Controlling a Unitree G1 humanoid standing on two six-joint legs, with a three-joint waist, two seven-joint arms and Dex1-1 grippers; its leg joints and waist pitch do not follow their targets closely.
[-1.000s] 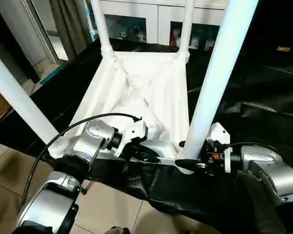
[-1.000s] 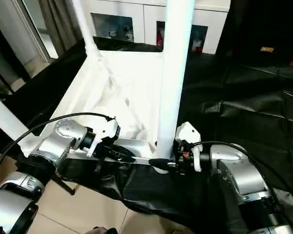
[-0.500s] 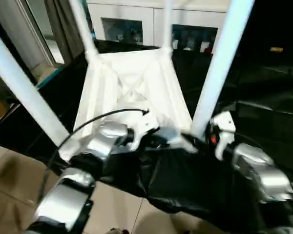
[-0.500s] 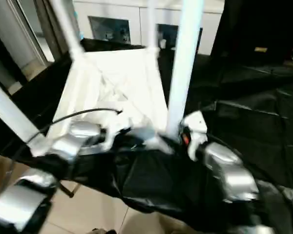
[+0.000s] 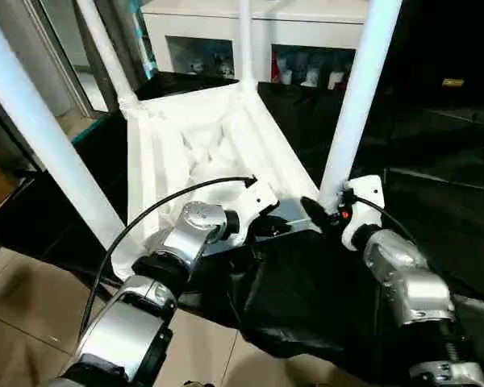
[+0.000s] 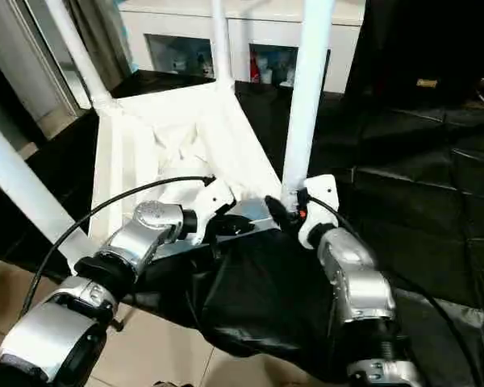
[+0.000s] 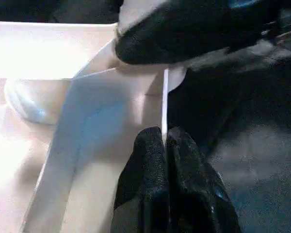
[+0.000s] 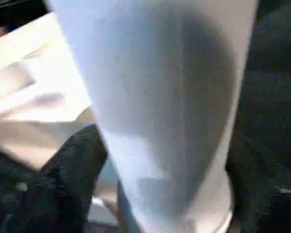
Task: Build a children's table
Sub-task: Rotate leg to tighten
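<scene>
The white children's table (image 5: 185, 145) lies upside down on black cloth, ribbed underside up, with its four tube legs standing in the corner sockets. My left gripper (image 5: 278, 227) is at the near rim; in the left wrist view its fingers (image 7: 150, 160) are pinched shut on the thin white edge (image 7: 164, 97). My right gripper (image 5: 323, 211) is at the foot of the near right leg (image 5: 355, 105). In the right wrist view that leg (image 8: 155, 97) stands between the two black fingers (image 8: 72, 165), which sit loosely around it just above the socket.
Black cloth (image 5: 436, 161) covers the work surface and hangs over its near edge. A white cabinet with glass doors (image 5: 218, 40) stands behind. Tiled floor (image 5: 24, 322) lies to the left and below. A black cable (image 5: 145, 218) loops over my left forearm.
The table has turned on the cloth: its near right corner has moved away from me and its far corners have swung left. Both grippers went along with it, the left keeping its hold, the right loosening around the leg.
</scene>
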